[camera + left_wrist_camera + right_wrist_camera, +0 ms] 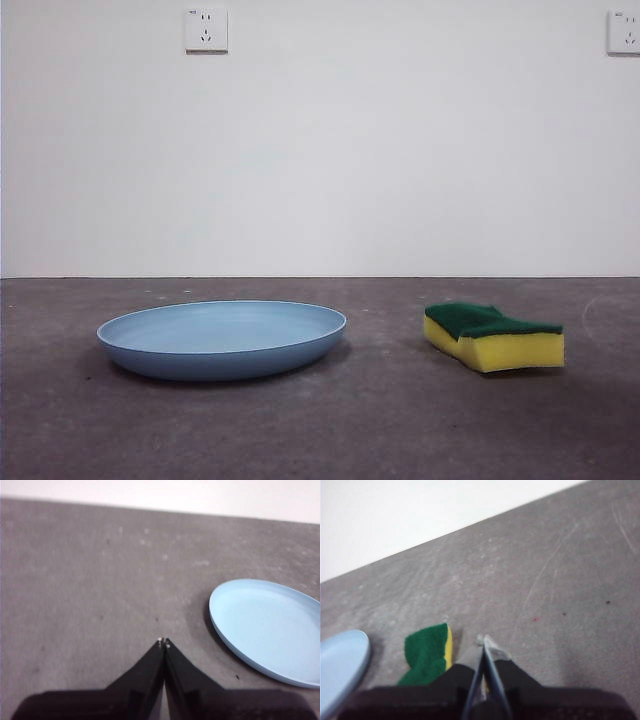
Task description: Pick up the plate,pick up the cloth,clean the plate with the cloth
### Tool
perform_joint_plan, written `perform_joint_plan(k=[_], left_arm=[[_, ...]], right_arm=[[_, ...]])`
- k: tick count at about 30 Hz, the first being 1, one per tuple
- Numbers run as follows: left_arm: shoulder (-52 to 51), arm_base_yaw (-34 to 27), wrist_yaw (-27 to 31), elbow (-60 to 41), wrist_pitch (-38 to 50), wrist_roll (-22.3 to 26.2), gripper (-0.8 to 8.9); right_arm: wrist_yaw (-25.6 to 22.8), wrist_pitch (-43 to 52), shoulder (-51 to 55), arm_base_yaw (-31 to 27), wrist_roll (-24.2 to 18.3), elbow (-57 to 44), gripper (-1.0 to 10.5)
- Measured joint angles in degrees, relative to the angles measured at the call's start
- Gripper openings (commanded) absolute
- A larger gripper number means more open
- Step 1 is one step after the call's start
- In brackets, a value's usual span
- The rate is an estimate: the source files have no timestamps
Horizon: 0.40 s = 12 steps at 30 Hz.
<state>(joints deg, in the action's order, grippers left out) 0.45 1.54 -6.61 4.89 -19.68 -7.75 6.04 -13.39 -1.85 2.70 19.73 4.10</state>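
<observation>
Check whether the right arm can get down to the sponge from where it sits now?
Probably yes. The right tool hangs shut above bare table right beside the sponge, with nothing between them. The plate lies apart from the sponge, so it should not block. The tool must open first.

Plate (222,340) flat on table (320,430) at lower left of front frame, sponge (494,337) on table at lower right, well apart from plate, wall (320,150) behind both with one socket (206,30) upper left, another (624,32) upper right.
</observation>
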Motion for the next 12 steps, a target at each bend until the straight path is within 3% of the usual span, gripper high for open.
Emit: perform_joint_plan(k=[8,12], left_arm=[[6.32,0.0,-4.15,11.28,-3.85,-7.82,-0.07],[11.98,0.0,-7.78,16.61,-4.52,-9.35,-0.07]], right_arm=[[6.93,-8.44,-9.88,0.0,3.04,14.58,-0.1],[11.58,-14.43,-17.22,0.0,2.8,23.37,-0.1]])
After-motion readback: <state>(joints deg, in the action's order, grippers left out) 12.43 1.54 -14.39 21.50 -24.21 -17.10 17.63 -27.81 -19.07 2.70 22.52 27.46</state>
